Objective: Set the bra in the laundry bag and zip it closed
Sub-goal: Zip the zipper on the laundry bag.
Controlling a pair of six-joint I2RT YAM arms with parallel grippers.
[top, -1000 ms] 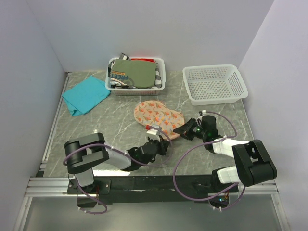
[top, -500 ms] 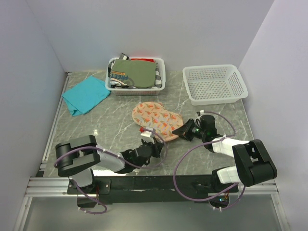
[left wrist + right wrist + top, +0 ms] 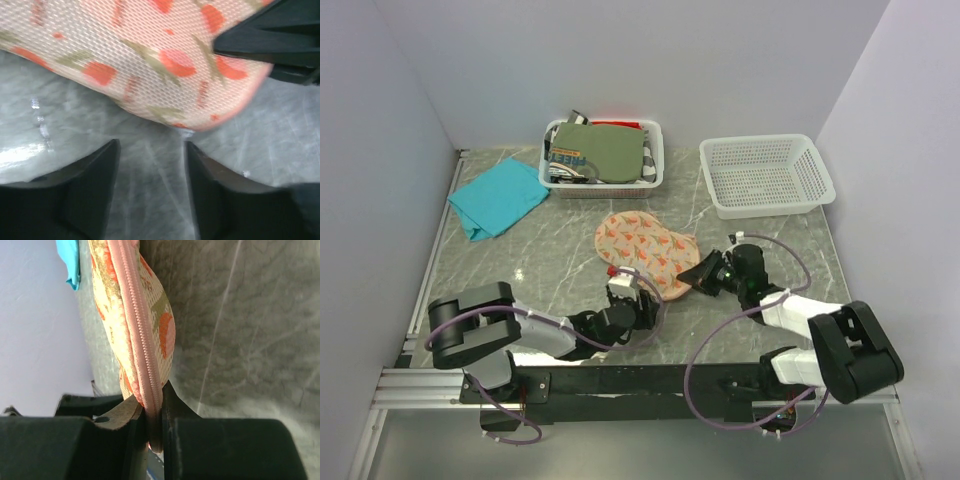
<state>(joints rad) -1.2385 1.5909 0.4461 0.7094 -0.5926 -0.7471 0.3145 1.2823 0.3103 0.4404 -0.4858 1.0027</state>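
Far beyond the left end effector (image 3: pixel 623 292) and off to its left, a crumpled teal cloth (image 3: pixel 498 197) is seen lying flat on the grey marbled worktop (image 3: pixel 550 255). Straight beyond it, well apart, a white plastic mesh basket (image 3: pixel 655 160) is placed, filled with an olive-green folded garment (image 3: pixel 605 150) and other laundry. The left end effector is held low over the worktop with its jaws released; in the left wrist view the two dark fingers (image 3: pixel 85 195) are spread apart and only bare worktop is seen between them.

Just ahead of those fingers, not touched by them, the near edge of the flat two-lobed pinkish-beige mesh laundry bag (image 3: pixel 645 243) with orange-red print is found. The bag is laid between the two end effectors, stretching away from them toward the filled basket.

The bag's near right edge is gripped by the right end effector (image 3: pixel 692 273), which is clenched on it: in the right wrist view the fingers (image 3: pixel 172 410) are pressed against both sides of the pink zipper (image 3: pixel 131 315), whose teeth are meshed along the stretch in view.

Beyond the right end effector and slightly to its right, a second white mesh basket (image 3: pixel 766 175) is set, well apart from the bag. No object is interposed between either end effector and the bag.
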